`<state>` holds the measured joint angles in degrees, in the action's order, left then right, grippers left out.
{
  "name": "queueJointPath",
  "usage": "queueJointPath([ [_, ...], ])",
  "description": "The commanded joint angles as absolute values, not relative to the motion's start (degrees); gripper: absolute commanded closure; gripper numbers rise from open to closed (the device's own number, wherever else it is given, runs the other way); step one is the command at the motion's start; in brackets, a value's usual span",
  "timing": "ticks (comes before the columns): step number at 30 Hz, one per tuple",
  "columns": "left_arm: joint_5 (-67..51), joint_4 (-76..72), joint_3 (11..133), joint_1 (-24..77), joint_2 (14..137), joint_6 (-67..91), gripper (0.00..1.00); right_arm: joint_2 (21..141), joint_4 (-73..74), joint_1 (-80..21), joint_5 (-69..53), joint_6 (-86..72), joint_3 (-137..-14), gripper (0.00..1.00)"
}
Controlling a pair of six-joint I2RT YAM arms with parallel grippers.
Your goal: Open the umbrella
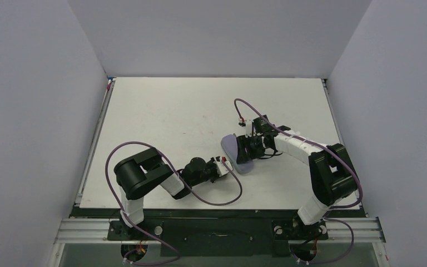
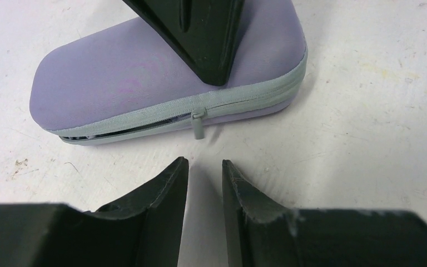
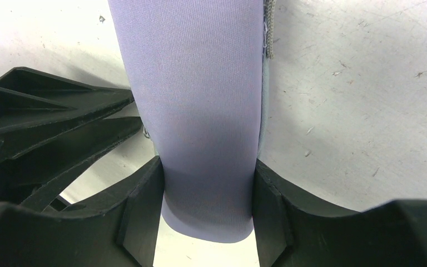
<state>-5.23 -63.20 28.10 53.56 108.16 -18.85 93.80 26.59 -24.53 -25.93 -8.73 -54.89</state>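
Top external view, reading from the left: the left claw (image 1: pixel 226 163) lies low over the white, scuffed tabletop (image 1: pixel 172 111), its tips just beside the near end of a lilac pouch (image 1: pixel 232 144). Left wrist view gives that claw (image 2: pixel 205 164) as two black, wedge-shaped plastic fingers (image 2: pixel 161 194) standing a narrow gap apart, released and empty, pointed at the small grey zip pull (image 2: pixel 198 123) without touching it. The pouch (image 2: pixel 117 83) is a flat, round-cornered case of fine knit fabric with a paler grey zip (image 2: pixel 244 100) along its edge. The zip is parted left of the pull, leaving a dark slit, and what lies inside cannot be told. The umbrella itself cannot be made out in any view. Further right, the right claw (image 1: pixel 244 149) is clenched across the width of the pouch; right wrist view shows its (image 3: pixel 208 172) matte black fingers (image 3: pixel 142 206) pressed against both sides of the ribbed lilac cloth (image 3: pixel 200 83).
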Motion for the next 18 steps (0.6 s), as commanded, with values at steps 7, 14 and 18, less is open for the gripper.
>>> queueJointPath([
  [7,-6.12,-66.10,32.36,53.55,109.26,-19.38,0.70,94.96,29.06,-25.07,-22.92,-6.96,-52.71,1.00],
  [14,-8.23,-65.82,36.20,53.49,112.54,-17.74,0.67,94.76,29.27,-25.27,-23.05,-6.05,-52.51,1.00],
  [18,-9.96,-63.77,38.27,53.09,113.46,-13.98,0.68,94.68,28.90,-25.39,-23.28,-5.90,-52.39,1.00],
])
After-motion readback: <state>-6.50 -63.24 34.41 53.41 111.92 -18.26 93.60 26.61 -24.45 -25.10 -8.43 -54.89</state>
